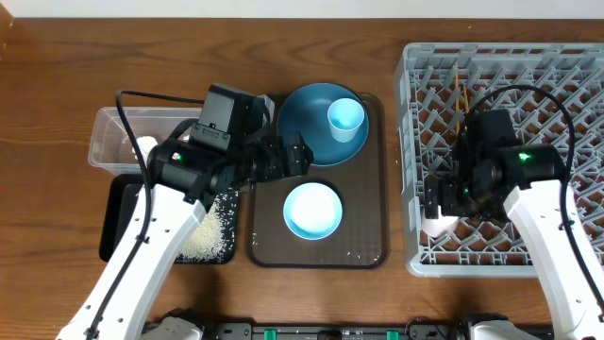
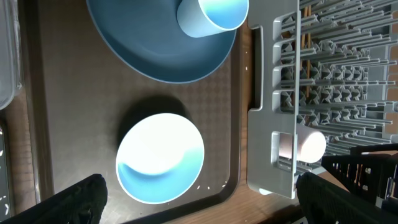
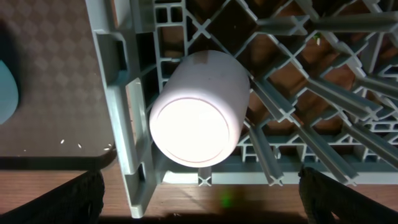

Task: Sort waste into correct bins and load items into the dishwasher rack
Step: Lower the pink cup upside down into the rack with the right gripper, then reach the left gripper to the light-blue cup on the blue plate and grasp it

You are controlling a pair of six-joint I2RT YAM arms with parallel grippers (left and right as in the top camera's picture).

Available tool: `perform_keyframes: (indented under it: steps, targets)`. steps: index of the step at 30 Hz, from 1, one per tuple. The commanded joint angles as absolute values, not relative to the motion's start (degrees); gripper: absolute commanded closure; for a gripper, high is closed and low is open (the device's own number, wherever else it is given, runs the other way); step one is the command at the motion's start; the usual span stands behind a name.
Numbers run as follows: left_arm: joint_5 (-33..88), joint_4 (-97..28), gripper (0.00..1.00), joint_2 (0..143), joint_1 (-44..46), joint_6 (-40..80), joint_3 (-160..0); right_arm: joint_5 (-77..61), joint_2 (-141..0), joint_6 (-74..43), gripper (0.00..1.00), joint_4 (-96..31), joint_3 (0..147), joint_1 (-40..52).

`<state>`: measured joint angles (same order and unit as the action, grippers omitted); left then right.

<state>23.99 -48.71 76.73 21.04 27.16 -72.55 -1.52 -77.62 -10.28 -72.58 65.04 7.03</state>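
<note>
Nearest the robot's side, the right gripper [image 3: 199, 186] hangs over the near left corner of the dishwasher rack [image 1: 411, 142] with its fingers spread wide. The white cup [image 3: 199, 109] stands upside down between them, resting on the lattice against the rack's wall and touched by neither finger. To the left, loose rice grains [image 1: 212, 231] are heaped in the right part of the black tray [image 1: 111, 227], partly under the left arm. The white bowl [image 1: 312, 210] with its pale blue rim sits upright on the near half of the brown serving tray [image 1: 368, 250], a few stray grains beside it. The left gripper [image 2: 199, 193] hovers above this tray, fingers wide apart and holding nothing, just beyond the bowl. Further back on the same tray lies the blue plate [image 1: 307, 132], and the light blue cup [image 1: 345, 118] stands on the plate's right part. At the far left the clear tub [image 1: 109, 127] holds something white [image 1: 143, 144], partly hidden by the arm. Thin chopsticks [image 1: 460, 94] lie in the rack's far part
</note>
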Motion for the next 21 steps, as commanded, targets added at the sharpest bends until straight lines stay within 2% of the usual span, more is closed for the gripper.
perform_keyframes:
  steps: [1, 10, 17, 18, 19, 20, 21]
  targets:
    - [23.68, -48.84, 0.01, 76.82, 20.80, 26.98, -72.64, -2.20, -77.91, -10.72, 0.01, -72.73, 64.82, 7.53]
    - [23.68, -48.66, 0.01, 76.82, 20.80, 27.05, -72.64, -5.52, -77.91, -10.68, 0.01, -73.14, 64.82, 7.51]
    - [21.10, -38.06, 0.00, 78.89, 21.58, 31.86, -72.64, -7.14, -77.91, -10.70, 0.01, -73.76, 64.82, 7.53]
    - [21.15, -36.51, 0.09, 79.66, 21.82, 33.06, -72.64, -7.18, -77.91, -10.70, 0.01, -73.76, 64.82, 7.53]
    - [21.10, -34.52, 0.25, 80.75, 22.33, 33.78, -72.64, -7.16, -77.91, -10.70, 0.01, -73.73, 64.82, 7.53]
    - [20.99, -32.62, 0.33, 81.82, 22.72, 33.80, -72.64, -7.18, -77.91, -10.70, 0.01, -73.69, 64.82, 7.53]
    - [20.49, -30.50, 0.37, 83.26, 23.18, 34.20, -72.64, -7.16, -77.91, -10.68, 0.01, -73.67, 64.82, 7.53]
